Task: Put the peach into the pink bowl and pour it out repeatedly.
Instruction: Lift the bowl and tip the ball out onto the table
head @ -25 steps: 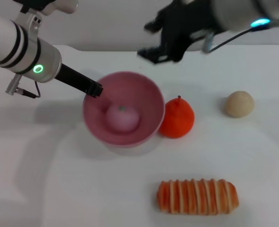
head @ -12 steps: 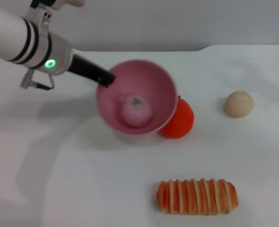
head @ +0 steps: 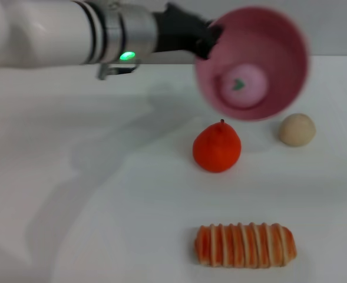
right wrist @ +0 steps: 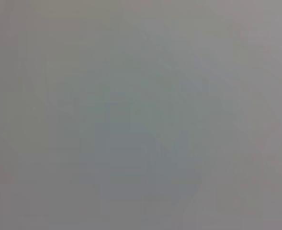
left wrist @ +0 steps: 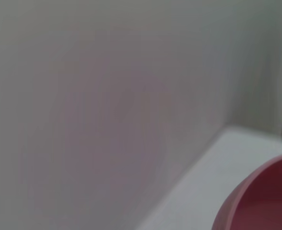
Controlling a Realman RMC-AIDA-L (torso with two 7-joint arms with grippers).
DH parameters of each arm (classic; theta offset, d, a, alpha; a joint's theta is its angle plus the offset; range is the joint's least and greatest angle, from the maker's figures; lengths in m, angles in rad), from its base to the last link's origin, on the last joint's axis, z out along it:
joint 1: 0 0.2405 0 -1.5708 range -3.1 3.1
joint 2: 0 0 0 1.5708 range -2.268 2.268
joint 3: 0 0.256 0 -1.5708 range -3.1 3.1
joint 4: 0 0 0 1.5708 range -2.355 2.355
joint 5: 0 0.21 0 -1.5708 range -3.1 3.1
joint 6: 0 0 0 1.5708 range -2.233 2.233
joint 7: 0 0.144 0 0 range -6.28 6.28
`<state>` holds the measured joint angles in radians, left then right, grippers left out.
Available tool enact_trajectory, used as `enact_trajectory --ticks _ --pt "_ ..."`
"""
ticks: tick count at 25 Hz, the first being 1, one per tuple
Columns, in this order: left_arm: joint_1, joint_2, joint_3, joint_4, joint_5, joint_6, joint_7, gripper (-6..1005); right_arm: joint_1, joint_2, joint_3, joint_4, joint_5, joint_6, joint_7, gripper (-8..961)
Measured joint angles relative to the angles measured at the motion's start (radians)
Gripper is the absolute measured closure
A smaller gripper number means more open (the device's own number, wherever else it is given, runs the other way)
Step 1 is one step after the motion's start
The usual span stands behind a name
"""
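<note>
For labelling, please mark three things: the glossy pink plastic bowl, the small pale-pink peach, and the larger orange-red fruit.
glossy pink plastic bowl (head: 282, 47): head view, on its inner wall, upper right.
small pale-pink peach (head: 250, 89): head view, on its pale skin, inside the bowl.
larger orange-red fruit (head: 217, 148): head view, on the middle of its body.

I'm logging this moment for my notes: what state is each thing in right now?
Pink bowl: lifted off the table, tilted, held at its rim by the left hand.
Peach: inside the bowl, not poured out.
Orange fruit: resting on the table, stem up.
Beige ball: resting on the table.
Striped bread roll: lying on the table.
Right hand: out of view.
</note>
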<state>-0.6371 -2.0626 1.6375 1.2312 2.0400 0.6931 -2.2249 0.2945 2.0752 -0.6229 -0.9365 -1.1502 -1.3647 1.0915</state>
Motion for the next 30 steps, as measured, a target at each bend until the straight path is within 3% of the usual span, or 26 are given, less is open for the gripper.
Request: enact_trajectory --ticks 6,13,18,22,30 --pt "0.039 -0.005 0.256 0.008 -0.254 -0.396 0.303 961 -0.043 -0.002 0.042 0.034 -0.002 0.002 -0.002 419" --pt "0.041 -0.007 0.477 -0.010 -0.249 -0.792 0.368 961 -0.092 -0.004 0.052 0.004 0.017 -0.007 0.033 420" --pt "0.055 -0.007 0.553 -0.027 -0.220 -0.961 0.381 961 -0.096 -0.003 0.054 -0.006 0.019 -0.010 0.045 420" --pt "0.068 -0.007 0.587 -0.030 -0.181 -1.022 0.372 961 -0.096 -0.003 0.047 -0.010 0.018 -0.011 0.053 419" --pt "0.080 -0.007 0.607 -0.028 -0.167 -1.047 0.369 961 -0.083 -0.003 0.041 -0.005 0.009 -0.008 0.056 419"
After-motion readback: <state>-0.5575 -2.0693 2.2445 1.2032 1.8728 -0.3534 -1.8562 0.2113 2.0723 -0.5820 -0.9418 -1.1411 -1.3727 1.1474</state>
